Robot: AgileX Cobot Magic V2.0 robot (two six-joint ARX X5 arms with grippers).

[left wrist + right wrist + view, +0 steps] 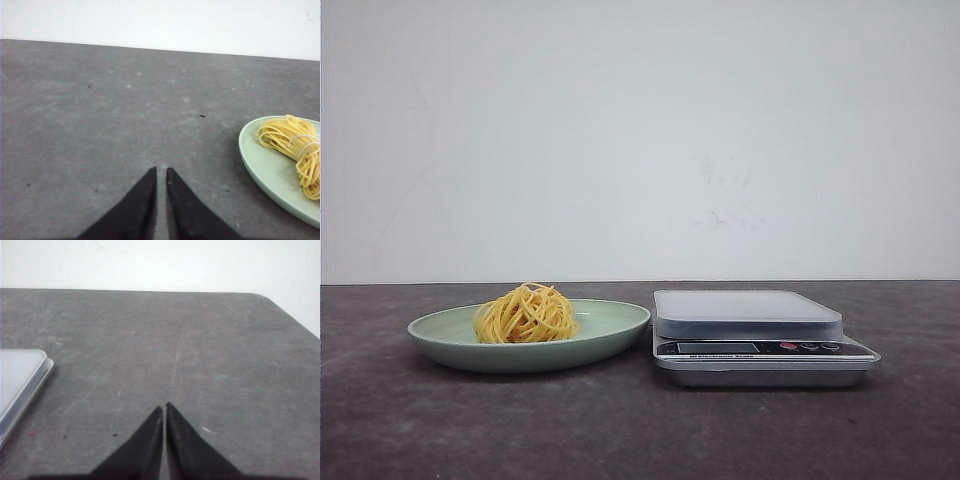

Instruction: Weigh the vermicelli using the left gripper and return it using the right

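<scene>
Front view, biggest first: dark grey table point(420, 430) runs the full width w/ a white wall behind. On it, a silver kitchen scale point(760, 340) sits right of centre, platform bare, display & buttons facing the camera. Just left of it, rims nearly touching, is a pale green plate point(610, 325). The vermicelli point(526, 314) sits on that plate, a rounded nest of yellow-orange strands, roughly mid-plate, a bit left.

Neither arm shows in front view. Left wrist view: left gripper point(161, 170) is over bare table, 2 pointed fingers drawn almost together w/ a thin slit between, nothing held; plate & nest are near, off to 1 side. Right wrist view: right gripper point(164, 406) looks the same, tips nearly touching, empty, w/ the scale's corner at the frame edge.

Handling, my guess: nest is light, loosely springy, strands thin & prob. brittle if dry, so a hard pinch may snap or shed some. Pointed tips could slip between strands. Best to open wide & take it across the middle of the bundle, approx. where a pale band seems to wrap it in left wrist view, then lift straight up.

Writing: scale panel has small print under the display, too small to read. No brand legible anywhere.
</scene>
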